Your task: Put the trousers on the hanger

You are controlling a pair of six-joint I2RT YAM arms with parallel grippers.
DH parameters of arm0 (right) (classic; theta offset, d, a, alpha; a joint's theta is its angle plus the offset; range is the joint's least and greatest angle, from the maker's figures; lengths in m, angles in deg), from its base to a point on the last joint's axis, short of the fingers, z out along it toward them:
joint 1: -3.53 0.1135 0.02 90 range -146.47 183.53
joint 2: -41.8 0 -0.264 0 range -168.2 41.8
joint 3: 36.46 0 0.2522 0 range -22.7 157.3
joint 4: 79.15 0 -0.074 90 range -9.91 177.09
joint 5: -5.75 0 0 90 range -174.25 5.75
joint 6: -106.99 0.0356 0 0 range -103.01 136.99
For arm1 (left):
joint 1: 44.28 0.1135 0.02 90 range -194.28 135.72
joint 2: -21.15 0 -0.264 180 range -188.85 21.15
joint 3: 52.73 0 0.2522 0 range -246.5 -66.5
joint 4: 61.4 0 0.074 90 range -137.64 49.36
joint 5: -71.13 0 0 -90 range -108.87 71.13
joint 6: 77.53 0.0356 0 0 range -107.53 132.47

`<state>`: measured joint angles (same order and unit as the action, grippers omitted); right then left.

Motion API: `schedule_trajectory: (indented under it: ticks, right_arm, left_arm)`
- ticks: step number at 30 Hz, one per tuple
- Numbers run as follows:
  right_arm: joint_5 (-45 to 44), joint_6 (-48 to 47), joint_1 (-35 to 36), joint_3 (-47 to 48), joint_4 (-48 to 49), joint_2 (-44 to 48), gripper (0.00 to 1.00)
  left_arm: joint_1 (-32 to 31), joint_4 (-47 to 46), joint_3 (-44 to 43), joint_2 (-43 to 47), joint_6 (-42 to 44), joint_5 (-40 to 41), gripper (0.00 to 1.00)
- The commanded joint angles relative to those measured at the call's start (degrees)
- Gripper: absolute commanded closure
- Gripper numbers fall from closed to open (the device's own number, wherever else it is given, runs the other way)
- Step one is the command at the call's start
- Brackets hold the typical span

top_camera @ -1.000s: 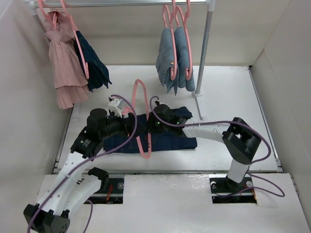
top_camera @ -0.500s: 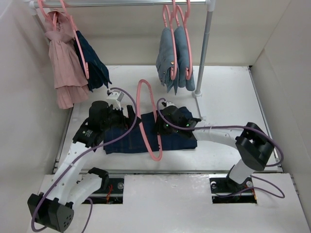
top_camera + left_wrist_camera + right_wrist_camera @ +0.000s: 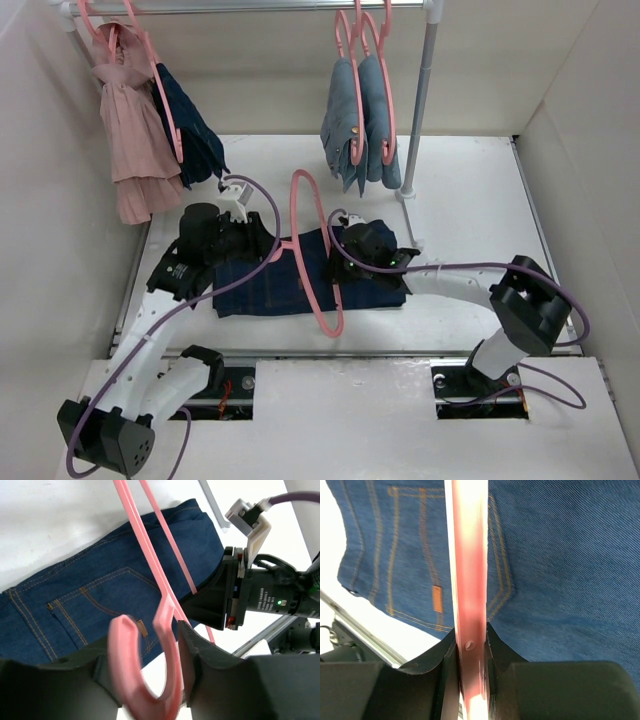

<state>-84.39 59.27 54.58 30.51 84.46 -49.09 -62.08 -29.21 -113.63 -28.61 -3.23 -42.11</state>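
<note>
The trousers point(image 3: 262, 288), dark navy denim with orange stitching, lie flat on the table between my two arms; they also fill the left wrist view point(image 3: 95, 580) and the right wrist view point(image 3: 560, 555). The pink hanger point(image 3: 297, 200) stands on edge across them, its loop running from far to near. My left gripper point(image 3: 268, 250) is shut on the hanger's curved hook point(image 3: 167, 630), which spans the gap between both fingers point(image 3: 145, 647). My right gripper point(image 3: 336, 263) is shut on the hanger's flat bar point(image 3: 467, 555), which is pinched at the fingertips point(image 3: 470, 632).
A rail runs across the back with a pink garment point(image 3: 128, 130), a dark navy garment point(image 3: 190, 125) and paler blue jeans point(image 3: 358, 120) on pink hangers. The rail's post point(image 3: 420, 110) stands on the table right of the trousers. White walls close in on both sides.
The hanger has shifted right and nearer over the trousers with the right gripper. The left gripper's jaws, wide apart before, have come together on the hook.
</note>
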Motion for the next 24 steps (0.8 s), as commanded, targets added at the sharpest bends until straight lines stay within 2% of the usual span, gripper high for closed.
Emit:
schedule_trajectory:
  ticks: [1, 2, 5, 10, 11, 12, 13, 14, 19, 24]
  right_arm:
    - [0.58, -1.59, -0.33, -0.83, 1.49, 0.72, 1.00]
    - [0.58, -1.59, -0.33, -1.52, 1.49, 0.72, 1.00]
    - [0.58, -2.11, -0.86, -1.53, 1.49, 0.72, 1.00]
    - [1.64, -2.12, -2.08, -1.53, 1.49, 0.72, 1.00]
    - [2.16, -2.12, -2.09, -1.53, -0.08, 0.72, 0.95]
    - [2.16, -2.12, -2.79, -1.53, -1.05, 1.41, 0.73]
    - [0.60, -2.12, -2.79, -1.53, -2.54, 1.94, 0.12]
    - [-1.07, -2.12, -2.79, -0.92, -4.38, 2.73, 0.00]
    - [-10.82, -0.72, -3.32, -2.31, -16.77, 12.83, 0.00]
    - [-17.69, 5.69, -9.80, -5.21, -30.21, 16.89, 0.00]
  left_arm:
    - [0.75, -0.42, -3.14, -0.07, 0.85, -1.10, 0.72]
    - [0.75, 0.19, -3.14, -0.08, 0.85, -1.10, 0.84]
    - [0.75, 0.20, -3.14, -0.08, 0.85, -1.10, 1.00]
    - [0.75, 0.72, -3.14, -1.30, 0.15, -1.63, 1.00]
    - [0.75, 0.72, -2.53, -1.83, -0.98, -1.11, 1.00]
    - [0.75, 1.25, -2.52, -1.83, -1.60, -0.40, 1.00]
    - [1.27, 1.95, -1.83, -2.62, -2.22, 1.08, 1.00]
    - [1.28, 1.95, -1.82, -2.63, -3.10, 1.97, 1.00]
    - [2.51, -0.06, 1.87, -5.53, -7.74, 0.48, 1.00]
    - [3.12, -2.70, 2.93, -7.90, -9.78, 0.65, 1.00]
